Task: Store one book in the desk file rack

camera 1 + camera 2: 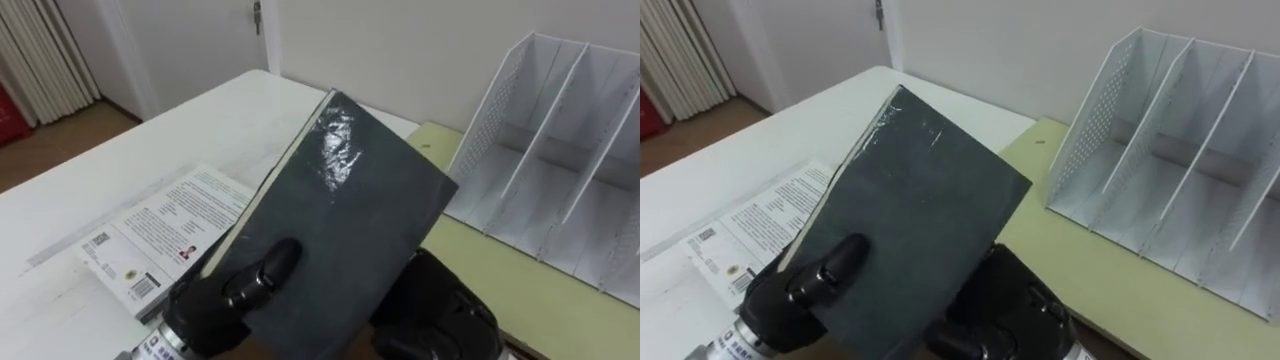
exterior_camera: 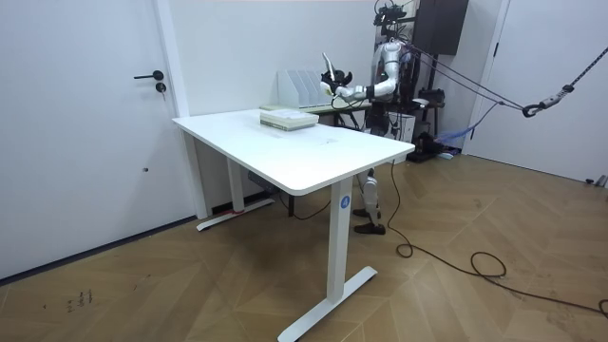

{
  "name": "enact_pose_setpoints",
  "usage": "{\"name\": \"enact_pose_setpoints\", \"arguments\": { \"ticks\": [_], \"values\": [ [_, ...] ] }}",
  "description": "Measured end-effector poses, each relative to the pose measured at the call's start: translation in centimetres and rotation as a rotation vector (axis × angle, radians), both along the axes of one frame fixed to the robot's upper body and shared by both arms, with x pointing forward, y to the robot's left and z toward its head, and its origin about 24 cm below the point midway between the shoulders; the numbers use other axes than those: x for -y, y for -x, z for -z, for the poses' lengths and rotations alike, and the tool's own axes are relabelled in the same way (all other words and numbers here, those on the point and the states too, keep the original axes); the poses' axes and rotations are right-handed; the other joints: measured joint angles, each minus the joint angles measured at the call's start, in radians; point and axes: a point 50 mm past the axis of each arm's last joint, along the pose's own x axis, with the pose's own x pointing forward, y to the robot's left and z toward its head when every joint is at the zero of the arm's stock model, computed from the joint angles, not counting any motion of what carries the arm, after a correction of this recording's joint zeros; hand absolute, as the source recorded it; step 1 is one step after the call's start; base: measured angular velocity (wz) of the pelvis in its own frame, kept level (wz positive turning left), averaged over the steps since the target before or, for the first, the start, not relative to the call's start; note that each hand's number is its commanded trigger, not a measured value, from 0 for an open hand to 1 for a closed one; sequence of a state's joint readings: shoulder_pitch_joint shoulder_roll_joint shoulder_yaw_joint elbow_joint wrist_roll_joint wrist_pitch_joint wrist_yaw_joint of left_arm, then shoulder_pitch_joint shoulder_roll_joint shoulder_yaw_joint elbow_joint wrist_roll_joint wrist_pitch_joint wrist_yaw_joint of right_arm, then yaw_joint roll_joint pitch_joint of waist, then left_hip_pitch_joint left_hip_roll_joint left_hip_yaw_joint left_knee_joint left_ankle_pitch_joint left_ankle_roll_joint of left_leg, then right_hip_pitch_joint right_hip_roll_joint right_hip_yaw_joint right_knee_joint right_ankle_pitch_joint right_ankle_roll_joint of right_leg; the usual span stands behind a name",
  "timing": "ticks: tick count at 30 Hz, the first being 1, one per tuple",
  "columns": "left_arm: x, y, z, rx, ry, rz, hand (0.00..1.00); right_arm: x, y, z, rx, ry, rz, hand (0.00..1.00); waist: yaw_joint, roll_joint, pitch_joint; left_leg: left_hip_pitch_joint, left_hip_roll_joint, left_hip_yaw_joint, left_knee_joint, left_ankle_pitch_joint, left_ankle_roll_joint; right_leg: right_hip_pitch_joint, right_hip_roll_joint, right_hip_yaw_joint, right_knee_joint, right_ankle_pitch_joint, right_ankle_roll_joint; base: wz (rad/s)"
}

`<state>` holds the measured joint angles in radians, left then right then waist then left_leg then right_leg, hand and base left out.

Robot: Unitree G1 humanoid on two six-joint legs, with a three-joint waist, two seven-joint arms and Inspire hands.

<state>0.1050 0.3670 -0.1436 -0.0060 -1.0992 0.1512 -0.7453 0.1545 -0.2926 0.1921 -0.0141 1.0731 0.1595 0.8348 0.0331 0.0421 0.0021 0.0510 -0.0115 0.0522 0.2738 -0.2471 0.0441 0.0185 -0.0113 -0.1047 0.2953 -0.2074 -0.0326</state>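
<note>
Dark book (image 1: 350, 220): tilted, held above the table (image 1: 150, 150), near the file rack (image 1: 560, 150), not in it.
Left robot hand (image 1: 240, 290): thumb clamped on the cover.
Right robot hand (image 1: 440, 310): beneath the book; grip cannot be told.

The shiny black left hand (image 1: 222, 298), lower left, has a silver wrist ring. The rounded right hand (image 1: 445, 312) is black too.

1. The file rack (image 1: 560, 150) at the upper right of the frame has slots open toward the front, parted by thin white dividers (image 1: 543, 120).
2. A bare strip of green desk (image 1: 480, 240) lies between the rack and the dark book (image 1: 340, 220).
3. The dark book, tilted, blocks the frame's centre.
4. At lower left, a white book (image 1: 160, 235) lies flat on the white table (image 1: 190, 130), which is bare at upper left.
</note>
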Motion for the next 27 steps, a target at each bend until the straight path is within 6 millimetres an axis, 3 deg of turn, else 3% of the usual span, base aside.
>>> {"name": "enact_pose_setpoints", "arguments": {
  "ticks": [9,22,23,24,27],
  "values": [
    [-1.3,0.3,0.2,-0.036,-0.095,0.055,1.00,1.2,0.0,-0.3,-0.008,0.022,-0.012,0.00,0.001,-0.011,-0.0005,-0.007,0.000,-0.001,0.002,0.000,0.000,0.000,0.000,0.000,0.003,0.000,0.000,0.00],
    [-2.7,0.5,-0.1,-0.066,-0.163,0.111,1.00,3.8,-0.5,-1.5,-0.002,0.028,0.039,0.00,0.003,-0.003,-0.0029,-0.001,0.000,0.000,0.001,0.000,0.000,0.003,0.001,0.001,-0.006,-0.001,0.001,0.00],
    [-2.8,0.5,-0.1,-0.067,-0.163,0.111,1.00,3.8,-0.5,-1.5,-0.001,0.028,0.038,0.21,0.002,-0.003,-0.0026,-0.002,0.000,0.000,0.000,0.000,0.000,0.003,0.001,0.001,-0.006,-0.001,0.001,0.00],
    [-2.8,0.5,-0.1,-0.067,-0.163,0.111,1.00,3.9,-0.6,-1.5,-0.001,0.031,0.038,0.98,0.002,-0.001,-0.0018,-0.003,0.000,0.000,0.000,0.000,0.000,0.004,0.001,0.000,-0.005,-0.001,0.001,0.00],
    [-2.8,0.5,0.0,-0.067,-0.163,0.111,1.00,4.0,-0.8,-1.8,0.009,0.043,0.033,1.00,0.003,0.002,-0.0006,-0.003,0.001,-0.001,-0.003,0.000,0.000,0.004,0.001,-0.001,-0.005,-0.001,0.001,0.00]
  ]
}}
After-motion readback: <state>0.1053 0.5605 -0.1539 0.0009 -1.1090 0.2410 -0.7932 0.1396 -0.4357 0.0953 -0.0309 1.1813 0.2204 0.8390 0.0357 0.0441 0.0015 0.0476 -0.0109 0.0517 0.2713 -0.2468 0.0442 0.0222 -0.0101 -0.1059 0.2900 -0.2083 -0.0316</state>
